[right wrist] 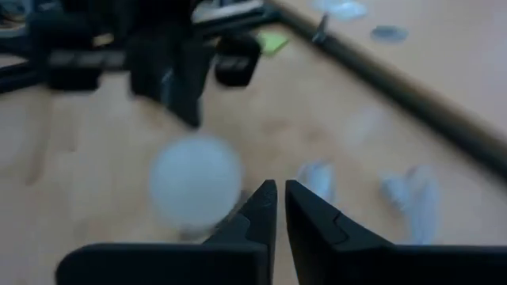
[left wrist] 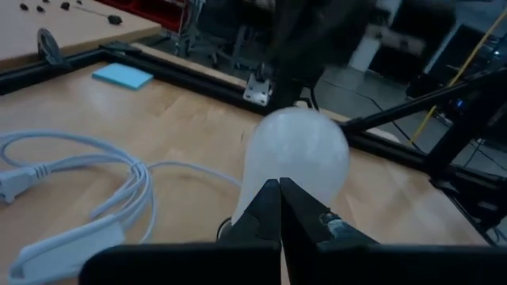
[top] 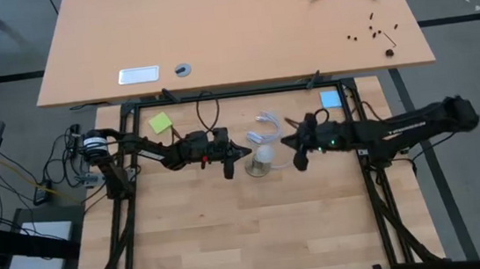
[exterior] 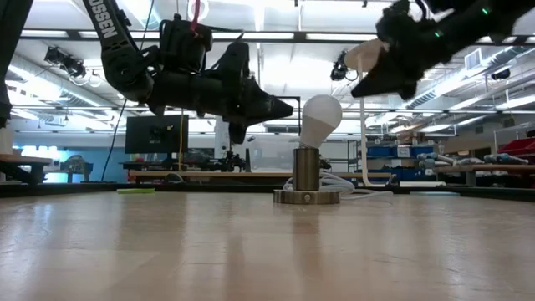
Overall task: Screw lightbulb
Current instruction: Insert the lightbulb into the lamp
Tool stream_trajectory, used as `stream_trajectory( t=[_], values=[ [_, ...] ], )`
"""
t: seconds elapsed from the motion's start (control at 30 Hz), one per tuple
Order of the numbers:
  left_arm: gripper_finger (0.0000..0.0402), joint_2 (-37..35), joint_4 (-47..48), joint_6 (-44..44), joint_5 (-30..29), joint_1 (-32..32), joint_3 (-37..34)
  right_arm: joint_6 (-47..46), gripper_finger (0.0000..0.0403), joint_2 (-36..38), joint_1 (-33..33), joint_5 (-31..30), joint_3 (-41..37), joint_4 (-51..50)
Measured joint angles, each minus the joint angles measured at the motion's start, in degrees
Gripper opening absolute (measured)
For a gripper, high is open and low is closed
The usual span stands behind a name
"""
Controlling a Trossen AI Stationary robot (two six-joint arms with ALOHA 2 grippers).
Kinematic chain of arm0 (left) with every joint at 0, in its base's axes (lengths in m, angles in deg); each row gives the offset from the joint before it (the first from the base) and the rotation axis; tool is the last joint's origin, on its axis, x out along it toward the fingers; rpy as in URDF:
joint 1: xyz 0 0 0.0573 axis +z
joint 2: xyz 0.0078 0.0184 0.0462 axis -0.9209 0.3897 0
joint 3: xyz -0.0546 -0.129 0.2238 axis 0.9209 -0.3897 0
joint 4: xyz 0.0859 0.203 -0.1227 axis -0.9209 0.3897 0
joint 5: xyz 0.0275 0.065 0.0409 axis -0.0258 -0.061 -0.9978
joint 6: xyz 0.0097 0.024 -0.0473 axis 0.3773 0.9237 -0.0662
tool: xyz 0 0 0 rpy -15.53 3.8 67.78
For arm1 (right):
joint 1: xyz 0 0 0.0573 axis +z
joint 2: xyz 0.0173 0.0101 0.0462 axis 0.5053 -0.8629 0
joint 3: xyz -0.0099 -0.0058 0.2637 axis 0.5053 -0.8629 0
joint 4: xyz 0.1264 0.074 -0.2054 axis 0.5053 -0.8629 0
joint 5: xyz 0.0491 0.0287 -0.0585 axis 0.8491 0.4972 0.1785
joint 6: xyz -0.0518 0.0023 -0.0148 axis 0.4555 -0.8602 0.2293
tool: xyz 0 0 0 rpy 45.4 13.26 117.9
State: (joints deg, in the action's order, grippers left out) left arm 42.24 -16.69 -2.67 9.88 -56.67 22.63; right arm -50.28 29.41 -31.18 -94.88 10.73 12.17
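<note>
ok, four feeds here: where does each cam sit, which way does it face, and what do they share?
High view: overhead, straight down; both arms, left hand and right hand flanking the lightbulb.
Low view: table height, level across; lightbulb in its socket, both arms above.
Left wrist view: behind its shut fingers, facing the lightbulb and white cord.
Right wrist view: behind its own fingers, down at the blurred lightbulb.
Shared: all four see the lightbulb.
</note>
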Motion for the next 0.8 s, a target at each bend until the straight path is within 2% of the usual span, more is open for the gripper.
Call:
stream_trajectory(
  t=[0.13, 0.23, 0.43, 0.6, 0.8],
  values=[
    [0.0, 0.0, 1.33, -0.01, 0.11, 0.0, -0.01, -3.65, 0.0064, -2.57, 2.36, -0.06, -5.65, 10.77],
    [0.0, 0.0, 1.41, -0.01, 0.13, 0.0, 0.0, -4.2, 0.0056, -5.71, 3.2, -0.06, -6.84, 17.25],
    [0.0, 0.0, 1.6, -0.08, 0.57, -0.02, 0.0, -3.72, 0.0008, -11.92, 3.31, -0.58, -5.3, 17.89],
    [0.0, 0.0, 1.78, -0.05, 0.57, -0.02, 0.0, -3.16, 0.0016, -14.34, 3.31, 0.05, -3.58, 19.49],
    [0.0, 0.0, 1.79, -0.05, 0.57, -0.02, 0.0, -1.85, 0.0006, -14.63, 3.29, 0.23, -2.18, 20.29]
  ],
)
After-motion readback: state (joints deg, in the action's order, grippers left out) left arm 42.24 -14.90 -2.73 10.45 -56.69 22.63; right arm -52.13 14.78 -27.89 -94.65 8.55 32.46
